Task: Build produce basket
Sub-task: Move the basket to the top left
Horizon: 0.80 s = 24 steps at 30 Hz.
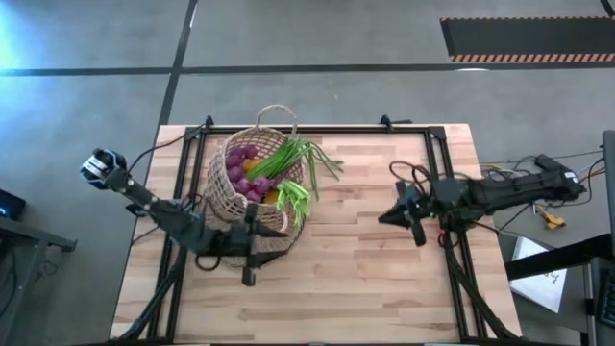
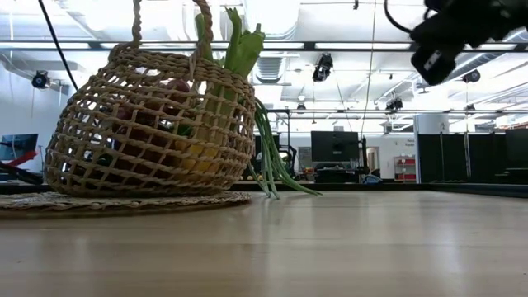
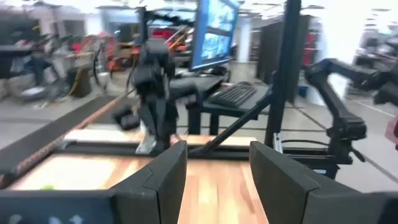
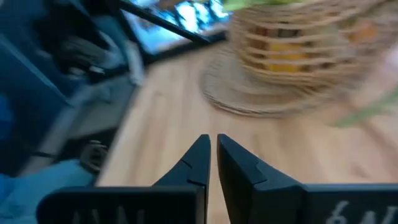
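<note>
Jaws: left gripper (image 3: pixel 214 180) spread apart, holding nothing, right gripper (image 4: pixel 211 163) nearly pinched together, also holding nothing. The basket (image 1: pixel 233 197) sits left of centre on the table (image 1: pixel 365 279), produce (image 1: pixel 274 171) piled inside.

I see a light wood desk (image 1: pixel 365 279) with a black frame (image 1: pixel 317 128) along its edge. A round woven mat (image 2: pixel 124 202) lies flat on it at about 9 o'clock from centre. Grey floor (image 1: pixel 317 38) around, striped black mat (image 1: pixel 524 38) at 1 o'clock. Monitor (image 2: pixel 334 146) on a stand beyond, low view.
</note>
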Tool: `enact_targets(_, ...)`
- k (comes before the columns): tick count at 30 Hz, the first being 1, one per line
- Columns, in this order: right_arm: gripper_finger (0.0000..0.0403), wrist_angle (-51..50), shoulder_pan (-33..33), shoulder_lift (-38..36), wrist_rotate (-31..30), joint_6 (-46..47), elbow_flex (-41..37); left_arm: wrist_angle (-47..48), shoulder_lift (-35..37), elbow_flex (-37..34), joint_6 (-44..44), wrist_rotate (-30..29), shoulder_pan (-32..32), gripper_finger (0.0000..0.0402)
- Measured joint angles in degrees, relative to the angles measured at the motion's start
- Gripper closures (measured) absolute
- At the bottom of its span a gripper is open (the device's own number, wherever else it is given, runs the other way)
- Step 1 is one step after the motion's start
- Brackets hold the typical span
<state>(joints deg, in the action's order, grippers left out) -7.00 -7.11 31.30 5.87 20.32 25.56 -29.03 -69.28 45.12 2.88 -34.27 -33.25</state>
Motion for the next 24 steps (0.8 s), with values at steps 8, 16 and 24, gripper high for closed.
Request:
enact_targets(8,0.0394,29.2,-10.5,0.1,-6.4,-0.5,-16.7,28.7,-6.7,19.0,-4.0,5.0,0.5,0.0287)
enact_targets(16,0.0394,35.2,-11.4,0.3,-7.6,-6.4,-24.1,65.6,-17.0,40.2,22.4,4.9,-8.1,0.0394)
enact_targets(24,0.0394,36.1,-11.4,1.0,-7.4,-10.1,-24.8,66.3,-15.2,28.4,52.8,-6.9,-18.1,0.0401)
